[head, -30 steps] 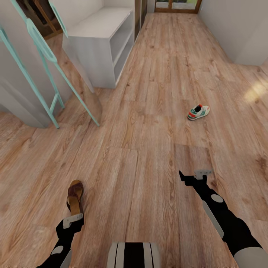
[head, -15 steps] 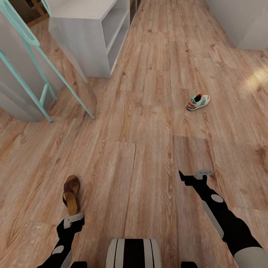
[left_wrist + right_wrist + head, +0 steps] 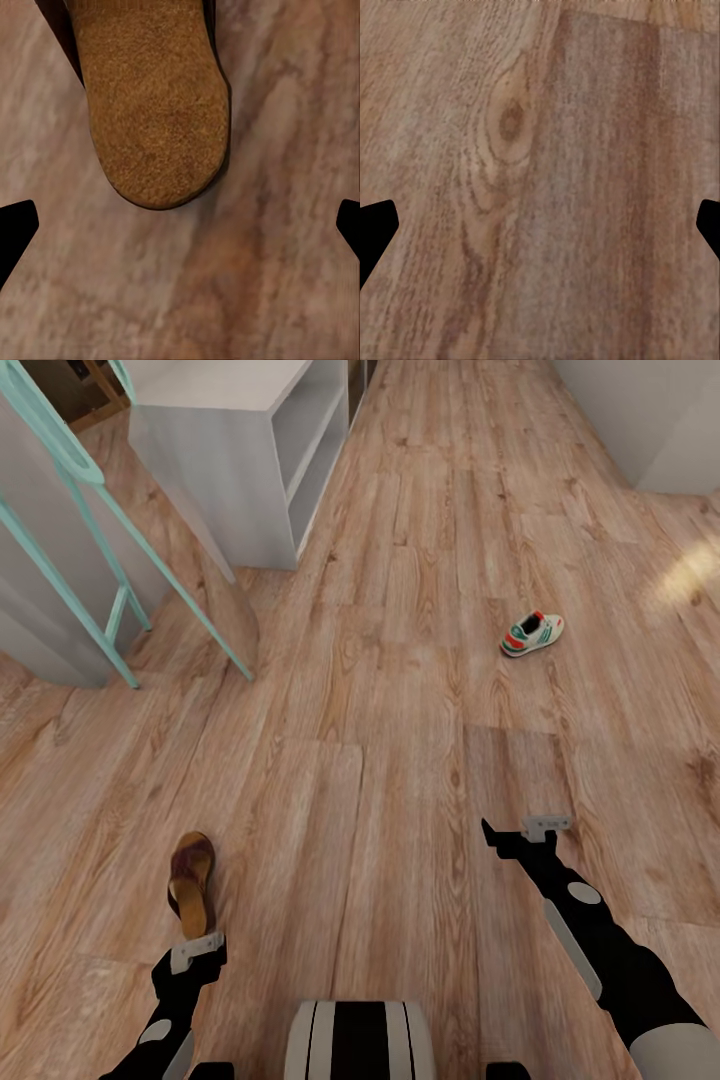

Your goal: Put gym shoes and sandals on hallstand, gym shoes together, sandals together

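No shoe is on the hallstand (image 3: 250,470) yet: one sandal (image 3: 192,883) and one gym shoe (image 3: 531,634) lie on the corridor floor (image 3: 400,690), and both grippers, left (image 3: 195,952) and right (image 3: 545,825), have their fingers spread wide, holding nothing.

Light brown wood-grain corridor floor (image 3: 400,660), planks running away toward the far end. Lying flat on it, one dark reddish-brown sandal (image 3: 192,883), tan footbed up. Well apart from the sandal, farther out and off to the right, one white gym shoe (image 3: 532,633) with green stripes and red patches, resting on its sole. Beyond the sandal on the left, standing on the same boards, a pale grey hallstand (image 3: 240,460) with open shelves.
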Controlling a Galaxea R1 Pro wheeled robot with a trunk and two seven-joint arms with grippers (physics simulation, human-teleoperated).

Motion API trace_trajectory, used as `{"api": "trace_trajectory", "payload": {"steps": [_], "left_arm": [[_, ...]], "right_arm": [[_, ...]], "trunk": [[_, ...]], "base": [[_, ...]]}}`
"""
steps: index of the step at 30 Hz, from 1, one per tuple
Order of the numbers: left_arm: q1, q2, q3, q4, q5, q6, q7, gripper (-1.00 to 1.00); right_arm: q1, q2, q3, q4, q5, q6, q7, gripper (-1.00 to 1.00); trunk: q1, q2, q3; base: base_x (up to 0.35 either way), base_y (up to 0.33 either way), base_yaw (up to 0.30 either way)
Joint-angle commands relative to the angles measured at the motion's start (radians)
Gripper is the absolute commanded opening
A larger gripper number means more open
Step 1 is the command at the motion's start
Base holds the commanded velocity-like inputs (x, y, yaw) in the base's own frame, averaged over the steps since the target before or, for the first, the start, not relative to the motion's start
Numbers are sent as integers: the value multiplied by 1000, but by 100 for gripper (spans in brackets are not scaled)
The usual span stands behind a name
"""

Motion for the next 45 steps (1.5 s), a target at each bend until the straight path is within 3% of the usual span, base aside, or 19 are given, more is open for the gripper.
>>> {"api": "trace_trajectory", "payload": {"steps": [1, 11, 45], "left_arm": [[-1, 0, 5, 1, -11, -4, 4, 100], [-1, -1, 5, 1, -11, -4, 4, 100], [1, 1, 4, 0, -9, -5, 3, 100]], "right_arm": [[0, -1, 1, -1, -8, 4, 1, 100], [0, -2, 2, -1, -8, 4, 0, 100], [0, -2, 2, -1, -8, 6, -1, 100]], "trunk": [[0, 0, -1], [0, 0, -1], [0, 0, -1]], "base": [[139, 20, 0], [177, 71, 0], [34, 28, 0]]}}
